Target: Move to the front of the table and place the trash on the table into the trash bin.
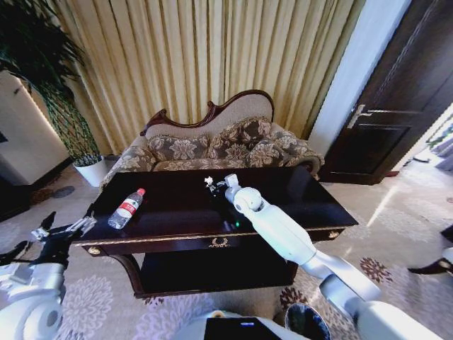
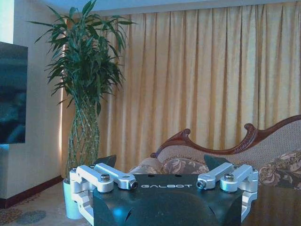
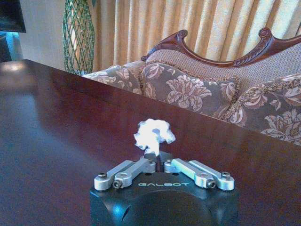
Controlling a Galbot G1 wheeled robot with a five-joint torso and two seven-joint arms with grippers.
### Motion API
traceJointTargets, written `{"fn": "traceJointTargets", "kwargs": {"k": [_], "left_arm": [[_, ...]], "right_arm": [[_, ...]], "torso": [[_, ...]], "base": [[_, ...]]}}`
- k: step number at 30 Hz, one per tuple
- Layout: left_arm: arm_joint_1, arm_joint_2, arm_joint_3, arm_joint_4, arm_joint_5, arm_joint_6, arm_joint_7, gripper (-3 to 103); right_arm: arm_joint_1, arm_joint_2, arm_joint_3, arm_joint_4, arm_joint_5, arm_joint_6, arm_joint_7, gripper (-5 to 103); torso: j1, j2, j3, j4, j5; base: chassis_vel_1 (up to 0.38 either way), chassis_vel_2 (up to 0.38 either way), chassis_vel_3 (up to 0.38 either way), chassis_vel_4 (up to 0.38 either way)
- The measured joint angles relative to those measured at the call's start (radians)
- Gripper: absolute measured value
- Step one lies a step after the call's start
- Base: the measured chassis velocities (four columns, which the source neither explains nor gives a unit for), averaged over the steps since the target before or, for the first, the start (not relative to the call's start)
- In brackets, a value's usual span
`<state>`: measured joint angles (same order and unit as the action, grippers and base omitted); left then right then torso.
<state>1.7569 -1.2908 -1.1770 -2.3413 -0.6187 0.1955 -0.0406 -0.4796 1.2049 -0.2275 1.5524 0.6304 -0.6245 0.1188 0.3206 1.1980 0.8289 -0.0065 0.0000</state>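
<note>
Right pincer (image 3: 157, 162) was closed on the white crumpled scrap (image 3: 154, 134) above the counter (image 1: 283, 202); left pincer (image 1: 62, 230), spread open, hovered beside the counter's end, near the bottle (image 1: 127, 208).

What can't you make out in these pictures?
- Trash bin: cut off by the head view's bottom edge; no label visible.
- Left gripper fingers: lower parts hidden behind its own body in the left wrist view.
- Bottle label: too small to read.
- Table legs: mostly hidden.
</note>
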Motion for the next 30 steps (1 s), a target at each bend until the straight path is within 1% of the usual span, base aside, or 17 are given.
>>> {"fn": "traceJointTargets", "kwargs": {"k": [2, 5, 16, 22, 25, 30], "left_arm": [[0.000, 0.000, 0.000, 0.000, 0.000, 0.000, 0.000, 100], [0.000, 0.000, -0.002, -0.002, -0.002, -0.001, 0.000, 100], [0.000, -0.001, -0.003, -0.011, -0.004, -0.001, 0.000, 100], [-0.001, 0.000, -0.003, -0.012, -0.004, -0.001, 0.000, 100], [-0.002, 0.000, -0.001, -0.012, -0.005, -0.001, 0.000, 100], [-0.008, 0.000, 0.008, -0.012, -0.005, -0.001, 0.000, 100]], "right_arm": [[-0.001, -0.003, 0.003, 0.004, 0.002, 0.000, 0.000, 1], [-0.003, -0.006, 0.009, 0.009, 0.003, 0.000, 0.000, 0], [-0.019, -0.021, 0.045, 0.036, 0.018, 0.000, 0.000, 0], [-0.016, -0.022, 0.109, 0.067, 0.040, 0.000, 0.000, 0], [-0.012, -0.024, 0.123, 0.075, 0.044, 0.000, 0.000, 0], [-0.015, -0.048, 0.144, 0.106, 0.056, -0.002, 0.000, 0]], "torso": [[0.000, 0.000, 0.000, 0.0000, 0.0000], [0.000, 0.000, 0.000, 0.0000, 0.0000], [0.000, 0.000, 0.000, 0.0000, 0.0000], [0.000, 0.000, 0.000, 0.0000, 0.0001], [0.000, 0.000, 0.000, 0.0000, 0.0000], [0.000, 0.000, 0.000, -0.0001, 0.0000]], "base": [[0.000, 0.000, 0.000, 0.000], [0.000, 0.000, 0.000, 0.000], [0.000, 0.000, 0.000, 0.000], [0.000, 0.000, 0.000, 0.000], [0.000, 0.000, 0.000, 0.000], [0.000, 0.000, 0.000, 0.000]]}}
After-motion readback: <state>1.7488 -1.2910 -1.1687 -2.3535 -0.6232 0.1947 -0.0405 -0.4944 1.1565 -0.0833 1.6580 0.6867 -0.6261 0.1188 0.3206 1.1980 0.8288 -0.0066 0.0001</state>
